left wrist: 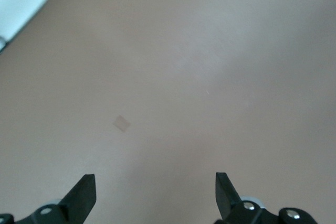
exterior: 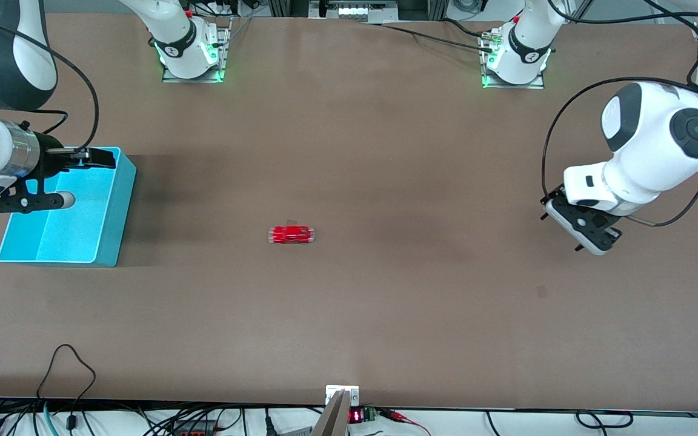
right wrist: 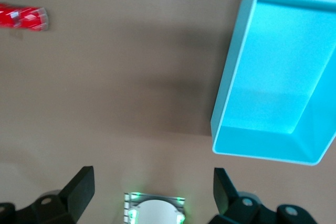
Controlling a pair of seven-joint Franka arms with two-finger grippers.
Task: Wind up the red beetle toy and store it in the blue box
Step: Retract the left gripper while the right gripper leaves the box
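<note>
Two white Franka arms hang above a wide brown table (exterior: 385,151), neither holding anything. A tiny glossy red beetle toy (exterior: 291,235) with silvery ends lies on its own near the middle of the table, well apart from both grippers and touching nothing else; the right wrist view catches it too, at the frame's edge.

Toward the right arm's end of the table, close to that edge, stands a bright cyan-blue rectangular plastic box (exterior: 120,206) with tall sloping walls and a lighter rim. What shows of its inside is bare. The right gripper (exterior: 52,181) hovers over the box, its black fingers (right wrist: 80,188) spread wide with nothing between them; its wrist camera looks down past the box's rim to the green-lit base plate of an arm.

Over bare tabletop toward the left arm's end, the left gripper (exterior: 585,233) hangs with its fingers (left wrist: 84,195) likewise parted and empty. Below it, the left wrist view shows brown surface, a small pale square mark (left wrist: 121,123) and a pale blue-white area in the top-left corner.
</note>
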